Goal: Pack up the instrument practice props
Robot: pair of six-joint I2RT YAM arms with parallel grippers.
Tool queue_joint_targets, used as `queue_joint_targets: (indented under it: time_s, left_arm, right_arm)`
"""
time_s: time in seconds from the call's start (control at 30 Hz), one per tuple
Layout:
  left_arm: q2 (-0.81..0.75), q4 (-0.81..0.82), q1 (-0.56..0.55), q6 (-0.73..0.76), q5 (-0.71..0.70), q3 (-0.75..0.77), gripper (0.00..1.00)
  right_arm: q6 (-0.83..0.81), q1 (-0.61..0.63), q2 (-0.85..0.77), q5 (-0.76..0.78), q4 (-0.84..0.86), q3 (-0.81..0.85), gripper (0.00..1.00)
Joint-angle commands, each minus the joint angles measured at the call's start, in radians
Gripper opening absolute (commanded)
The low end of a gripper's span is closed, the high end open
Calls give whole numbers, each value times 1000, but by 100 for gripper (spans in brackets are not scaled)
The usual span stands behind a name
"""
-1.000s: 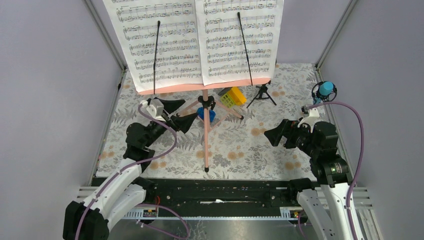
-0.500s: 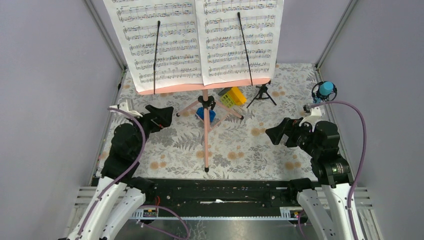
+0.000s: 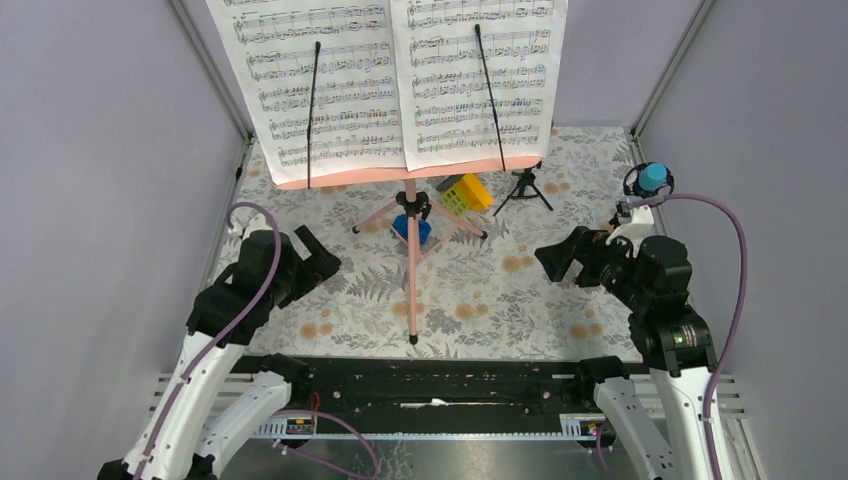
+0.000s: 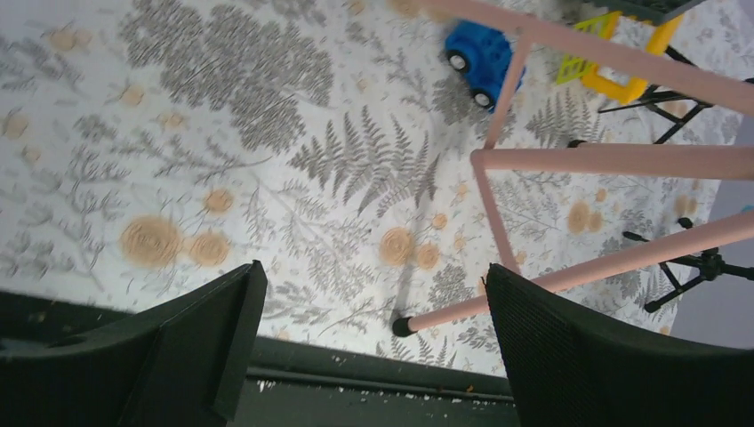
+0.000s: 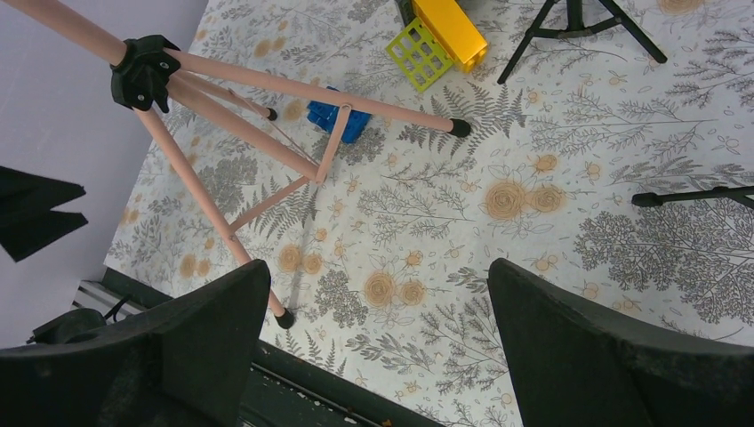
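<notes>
At table (image 3: 500,310) centre, the stand (image 3: 410,280) is standing tall on thin legs with pages (image 3: 390,80) propped up top. You're risking a tip-over, or sheets sliding off, if an arm is clipping a leg while reaching in. Both grippers are hanging wide apart, gripping nothing. Left gripper (image 3: 318,255) is sitting left of the legs, clear of them; right gripper (image 3: 560,262) is sitting to their right, blue mic (image 3: 650,180) near it, farther back.
</notes>
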Motion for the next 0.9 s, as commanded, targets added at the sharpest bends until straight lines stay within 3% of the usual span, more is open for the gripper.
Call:
queue_joint_targets:
  time_s: [0.0,0.07,0.17,0.4,0.57,0.73,0.87]
  left_arm:
    - [-67,-128,3,-94,-57,63,99]
    - [-118,-126,4,-103,-81,77,99]
    - [-203,-88,4,27,-28,137,99]
    - [-272,-64,4,232,29,550,99]
    - [-150,3,4,355,158,834,99]
    - [88,112,4,447,424,1083,99]
    - [285,243,4,404,708,1187,99]
  right_arm:
    - [14,2,16,32,-22,42,100]
    - [17,2,20,39,-40,54,100]
    - [18,3,24,55,-68,80,100]
    - [7,2,24,77,-96,140,100]
    - [8,2,36,73,-97,183,100]
    - [6,3,44,68,-108,214,100]
    - [-11,3,48,82,-114,241,100]
